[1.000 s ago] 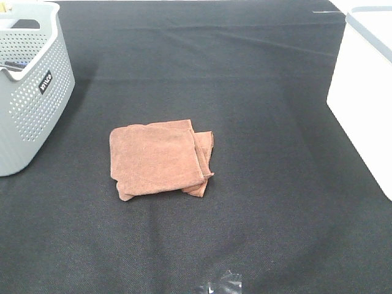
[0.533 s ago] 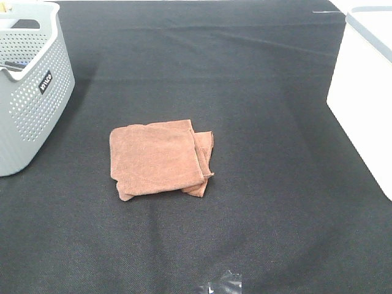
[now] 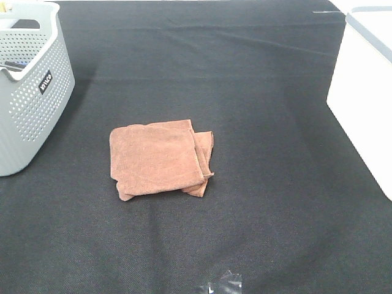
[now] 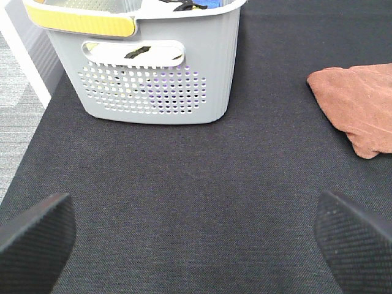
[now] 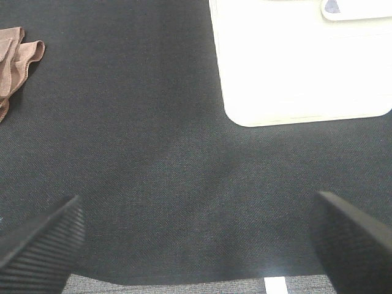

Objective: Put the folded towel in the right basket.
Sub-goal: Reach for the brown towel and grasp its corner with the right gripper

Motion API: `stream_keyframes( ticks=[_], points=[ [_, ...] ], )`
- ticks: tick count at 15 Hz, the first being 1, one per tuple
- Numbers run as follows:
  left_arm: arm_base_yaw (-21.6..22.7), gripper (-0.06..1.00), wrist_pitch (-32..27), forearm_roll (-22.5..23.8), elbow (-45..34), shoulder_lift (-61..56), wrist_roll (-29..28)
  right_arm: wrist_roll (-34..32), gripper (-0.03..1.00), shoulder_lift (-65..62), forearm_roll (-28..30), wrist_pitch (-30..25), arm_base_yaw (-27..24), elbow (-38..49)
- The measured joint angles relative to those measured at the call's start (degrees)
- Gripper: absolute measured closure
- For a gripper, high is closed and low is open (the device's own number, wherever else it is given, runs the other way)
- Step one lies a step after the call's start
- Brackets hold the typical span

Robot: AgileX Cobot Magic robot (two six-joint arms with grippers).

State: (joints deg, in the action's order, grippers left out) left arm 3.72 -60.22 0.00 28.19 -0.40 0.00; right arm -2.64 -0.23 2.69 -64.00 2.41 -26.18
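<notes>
The folded towel (image 3: 160, 159) lies flat on the black cloth of the desk (image 3: 263, 110), a little left of centre in the high view. It is rust-brown. Its top layer is roughly square, and the looser edges of the lower layers show along its right side. Nothing touches it.

The right basket (image 3: 366, 92) is white and smooth-walled, at the right edge of the frame, well apart from the towel. In the right wrist view the same white basket (image 5: 300, 61) shows a plain wall with a handle slot (image 5: 355, 9) near its rim. No writing can be made out on it.

A grey perforated basket (image 3: 30, 92) fills the upper left corner of the high view. It carries a small black label (image 3: 46, 81) with white letters, set at a slant and too small to read with any certainty. In the left wrist view its rim has a yellow strip (image 4: 79, 21) above a handle cut-out (image 4: 133, 52). Dark items inside it cannot be identified.

The left claw (image 4: 196, 236) is spread wide over bare cloth near the grey basket, gripping nothing. The right claw (image 5: 199, 239) is likewise spread wide and empty, above the desk near the white basket. A corner of the towel is visible in each wrist view.

A small crumpled scrap of clear film (image 3: 223, 283) sits at the bottom edge of the high view.
</notes>
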Motion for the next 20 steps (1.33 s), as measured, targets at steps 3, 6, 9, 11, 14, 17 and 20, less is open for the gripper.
stream_keyframes(
  ticks=[3,6,9,11,14,17,20],
  points=[
    [0.00,-0.04,0.00,0.00,0.00,0.00,0.00,0.00,0.01,0.00,0.00,0.00,0.00,0.00],
    [0.00,-0.04,0.00,0.00,0.00,0.00,0.00,0.00,0.01,0.00,0.00,0.00,0.00,0.00],
    [0.00,-0.04,0.00,0.00,0.00,0.00,0.00,0.00,0.01,0.00,0.00,0.00,0.00,0.00],
    [0.00,-0.04,0.00,0.00,0.00,0.00,0.00,0.00,0.01,0.00,0.00,0.00,0.00,0.00],
    [0.00,-0.04,0.00,0.00,0.00,0.00,0.00,0.00,0.01,0.00,0.00,0.00,0.00,0.00],
    [0.00,-0.04,0.00,0.00,0.00,0.00,0.00,0.00,0.01,0.00,0.00,0.00,0.00,0.00],
    [0.00,-0.04,0.00,0.00,0.00,0.00,0.00,0.00,0.01,0.00,0.00,0.00,0.00,0.00]
  ],
)
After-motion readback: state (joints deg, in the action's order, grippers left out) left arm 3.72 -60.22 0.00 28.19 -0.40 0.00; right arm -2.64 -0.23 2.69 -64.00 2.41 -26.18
